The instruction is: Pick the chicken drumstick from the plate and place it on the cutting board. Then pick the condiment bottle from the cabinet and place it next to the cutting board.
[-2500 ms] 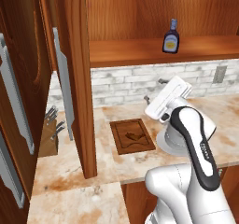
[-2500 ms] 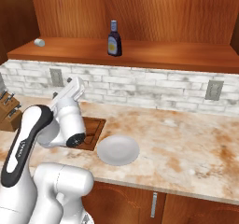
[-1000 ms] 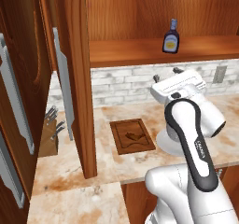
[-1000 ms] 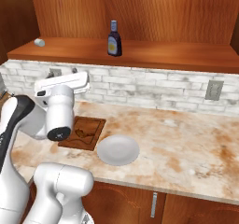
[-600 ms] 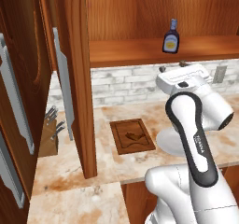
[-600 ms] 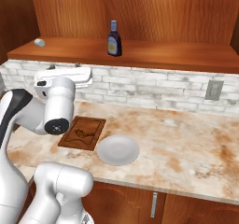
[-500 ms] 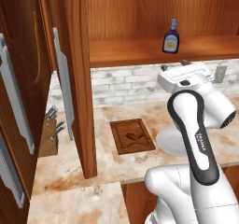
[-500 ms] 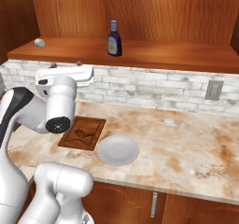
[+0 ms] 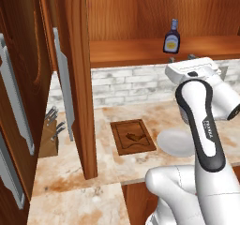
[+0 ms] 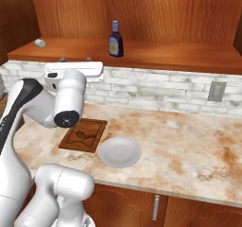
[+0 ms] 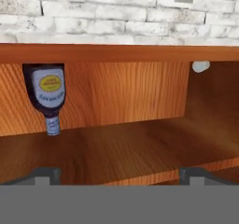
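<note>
The chicken drumstick [image 9: 132,136] [image 10: 82,135] lies on the dark cutting board [image 9: 142,145] [image 10: 96,126]. To the board's right sits the white plate [image 9: 174,142] [image 10: 119,152] with nothing on it. The condiment bottle [image 9: 171,37] [image 10: 115,39] stands upright on the cabinet shelf [image 9: 136,51]. In the hand view the condiment bottle [image 11: 46,94] appears upside down at the left. My gripper [image 9: 180,58] [image 10: 74,59] [image 11: 120,175] is raised just below the shelf's front edge, pointing into the cabinet. It is open, holds nothing, and stands short of the bottle.
An open cabinet door [image 9: 77,78] with a grey bar handle stands left of the board. A knife block [image 9: 49,135] sits behind it. A small pale object [image 10: 40,42] [image 11: 200,66] lies on the shelf. A wall outlet [image 10: 217,91] is on the brick backsplash.
The arm has lifted from over the counter and the hand has swung up toward the shelf. The gripper stays open. Drumstick, board, plate and bottle have not moved.
</note>
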Available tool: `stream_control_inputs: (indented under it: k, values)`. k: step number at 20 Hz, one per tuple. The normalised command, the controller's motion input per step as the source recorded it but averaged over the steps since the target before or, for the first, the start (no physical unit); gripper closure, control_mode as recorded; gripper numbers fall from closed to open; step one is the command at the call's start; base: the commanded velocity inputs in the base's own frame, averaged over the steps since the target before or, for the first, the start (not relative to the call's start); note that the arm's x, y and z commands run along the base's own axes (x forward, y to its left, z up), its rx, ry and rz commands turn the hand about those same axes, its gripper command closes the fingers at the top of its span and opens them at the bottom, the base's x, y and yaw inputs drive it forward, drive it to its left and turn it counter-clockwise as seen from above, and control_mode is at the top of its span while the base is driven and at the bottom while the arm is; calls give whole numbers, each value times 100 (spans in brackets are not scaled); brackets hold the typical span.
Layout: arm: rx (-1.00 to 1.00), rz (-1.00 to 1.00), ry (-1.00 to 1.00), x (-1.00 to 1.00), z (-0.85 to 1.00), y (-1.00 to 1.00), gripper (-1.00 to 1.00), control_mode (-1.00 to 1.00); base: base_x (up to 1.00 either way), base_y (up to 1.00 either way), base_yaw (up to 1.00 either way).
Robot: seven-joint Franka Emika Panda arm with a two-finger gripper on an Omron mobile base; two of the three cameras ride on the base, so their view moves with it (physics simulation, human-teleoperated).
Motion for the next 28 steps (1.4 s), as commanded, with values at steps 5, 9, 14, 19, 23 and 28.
stream_control_inputs:
  k: [5,9,14,19,23,28]
  values:
    - [8,-2,10,0,33,-11,-100,-100,0,0,0]
    - [8,-3,10,0,34,-11,-100,-100,0,0,0]
    - [7,-3,10,0,32,-9,-100,-100,0,0,0]
    - [6,-4,10,0,30,-8,-100,-100,0,0,0]
    - [6,-4,11,0,32,-8,-100,-100,0,0,0]
    - [6,-4,10,0,33,-4,-100,-100,0,0,0]
